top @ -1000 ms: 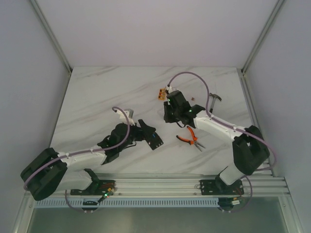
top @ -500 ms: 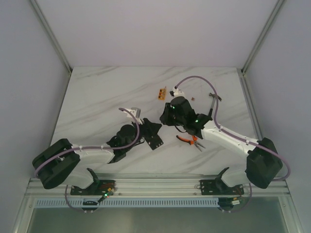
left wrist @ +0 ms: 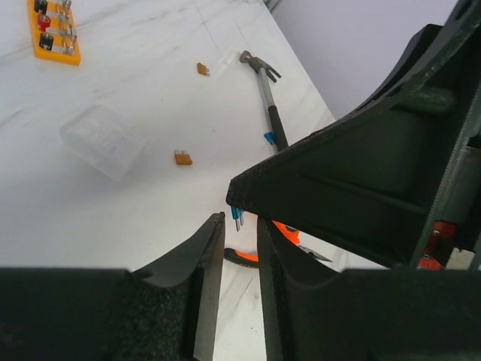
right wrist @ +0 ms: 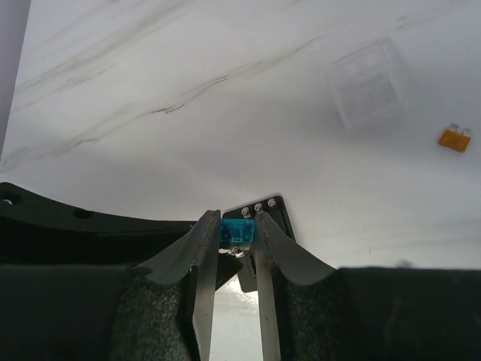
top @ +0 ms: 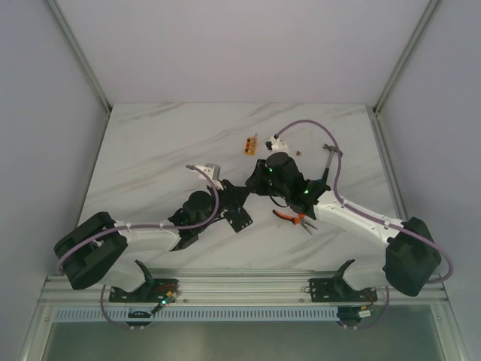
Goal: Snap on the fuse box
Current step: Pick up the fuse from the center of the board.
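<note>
1. My right claw (right wrist: 239,226) was pinching a little blue fuse (right wrist: 237,231) by its plastic top. On the left wrist cam I could see the metal prongs hanging down.
2. The fuse box (top: 239,220) looked to be lying on the marble table (top: 150,150), about mid-table and a bit toward the arm bases, between the two claws. It sat right under the fuse I was holding. The right wrist cam only gave me one black corner with three pale dots, so I couldn't tell what was in its slots.
3. The left claw (left wrist: 240,226) had its fingers nearly together, with just a thin slit and white tabletop showing through it. I honestly couldn't tell if it was gripping anything. Its tip was just beside the fuse box.
4. Containers:
   - The orange block (left wrist: 52,34) on the far side of the table held a row of small fuses. I saw a red one, some dark ones and some shiny metal bits.
   - A clear plastic case (left wrist: 101,139) lay by itself on the marble. It was too hazy for me to see any contents.
5. Loose stuff:
   - Two amber fuses (left wrist: 183,158) were on the table, one near the clear case and one farther back.
   - A hammer (left wrist: 267,98) was off to the far right.
   - The orange-handled pliers (top: 295,217) were just right of the fuse box.
</note>
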You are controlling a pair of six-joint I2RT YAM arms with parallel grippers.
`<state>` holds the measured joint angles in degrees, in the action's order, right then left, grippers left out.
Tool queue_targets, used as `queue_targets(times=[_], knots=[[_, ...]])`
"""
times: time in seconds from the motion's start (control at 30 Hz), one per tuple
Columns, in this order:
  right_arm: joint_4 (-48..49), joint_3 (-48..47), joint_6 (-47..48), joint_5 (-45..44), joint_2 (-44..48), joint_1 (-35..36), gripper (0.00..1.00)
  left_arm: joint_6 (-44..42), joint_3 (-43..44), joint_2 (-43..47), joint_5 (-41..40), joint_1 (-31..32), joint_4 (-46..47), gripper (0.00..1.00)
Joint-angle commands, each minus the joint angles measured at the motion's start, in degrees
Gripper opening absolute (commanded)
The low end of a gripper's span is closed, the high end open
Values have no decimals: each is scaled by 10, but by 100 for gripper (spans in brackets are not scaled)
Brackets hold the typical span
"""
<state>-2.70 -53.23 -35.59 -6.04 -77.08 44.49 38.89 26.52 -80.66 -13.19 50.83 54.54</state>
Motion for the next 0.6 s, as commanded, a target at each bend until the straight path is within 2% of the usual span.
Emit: queue_targets(times=[0.0,0.1,0.4,0.57], knots=[[17,12,-15,-6,12,6,18,-5,20,-21,-11,2,27,31],[21,16,-17,-5,13,8,18,-4,23,-24,-13,2,23,27],[37,29,-19,1,23,10,19,-9,21,-14,-18,2,13,5],[41,26,-1,3,28,9,29,-44,13,2,-14,0,7,0]])
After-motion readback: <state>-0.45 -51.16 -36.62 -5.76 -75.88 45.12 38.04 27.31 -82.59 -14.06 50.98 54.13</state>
